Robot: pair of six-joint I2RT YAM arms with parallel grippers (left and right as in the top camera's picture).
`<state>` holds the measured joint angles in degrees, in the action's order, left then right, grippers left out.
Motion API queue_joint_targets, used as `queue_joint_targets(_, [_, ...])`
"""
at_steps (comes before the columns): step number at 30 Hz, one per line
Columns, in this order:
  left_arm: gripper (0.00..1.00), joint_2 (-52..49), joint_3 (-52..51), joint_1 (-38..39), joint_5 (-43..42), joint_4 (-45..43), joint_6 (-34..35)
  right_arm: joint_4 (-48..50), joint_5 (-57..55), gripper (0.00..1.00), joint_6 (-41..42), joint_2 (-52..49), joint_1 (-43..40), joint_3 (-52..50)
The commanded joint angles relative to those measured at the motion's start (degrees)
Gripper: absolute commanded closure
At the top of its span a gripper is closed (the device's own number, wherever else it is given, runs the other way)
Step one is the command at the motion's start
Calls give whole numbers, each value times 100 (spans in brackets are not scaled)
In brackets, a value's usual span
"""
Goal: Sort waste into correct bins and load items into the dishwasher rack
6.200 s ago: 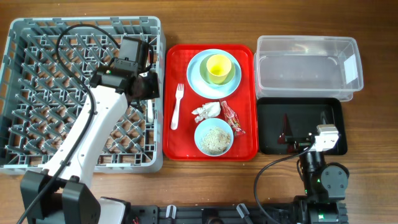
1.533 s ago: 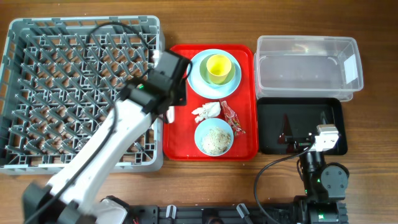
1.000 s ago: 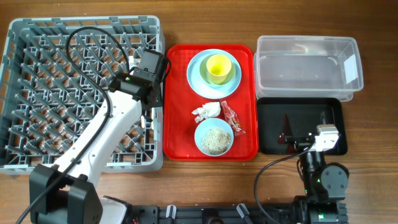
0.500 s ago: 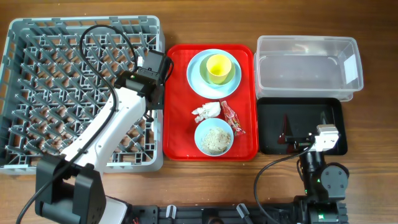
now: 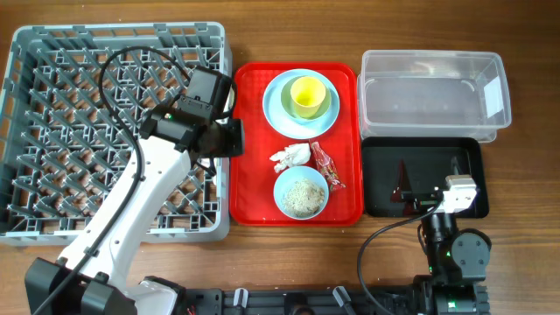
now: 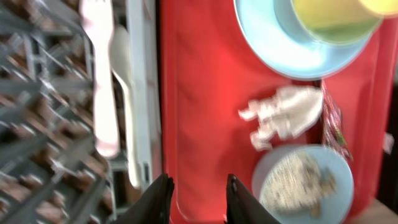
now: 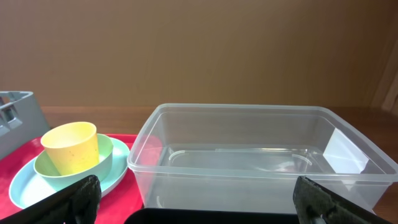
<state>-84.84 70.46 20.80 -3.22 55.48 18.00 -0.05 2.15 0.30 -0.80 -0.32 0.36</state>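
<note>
One view only, left wrist, shows fork (image 6: 104, 74), spoon (image 6: 122, 57) in rack (image 6: 37, 143), left tool (image 6: 198, 182), right tool (image 7: 199, 202) both parted

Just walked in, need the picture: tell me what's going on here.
A two-arm robot is clearing a meal. The fork and spoon lie in the rack. The left claw hovers open and empty at the edge of the red tray. The plate, cup, napkin, wrapper and bowl of scraps sit on that tray. The right claw is open at the black tray.
</note>
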Motion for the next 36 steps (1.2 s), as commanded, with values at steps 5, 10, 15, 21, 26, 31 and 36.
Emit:
queue_joint_targets(5, [67,422,87,-951,-450,-20,702,17,52,0,-22,-22,24,-7])
queue_joint_targets(10, [39,654,87,-1414,-501,190,717,17,214,0,271,-22,24,-7])
queue_joint_targets(15, [37,960,92,-2282,-402,323,844,186,846,0,1377,-48,24,192])
queue_joint_targets(21, [0,1182,92,-2997,-658,319,839,-942,1589,0,1235,-1694,24,2332])
queue_joint_targets(26, [0,1174,92,-2997,-658,319,839,-3722,2800,0,874,-4452,24,5672])
queue_joint_targets(31, [0,1174,92,-2997,-658,317,839,-5174,4035,0,1543,-6207,24,7130])
queue_joint_targets(36, [0,1174,92,-2997,-656,315,839,-6019,2970,57,1491,-6902,739,7130])
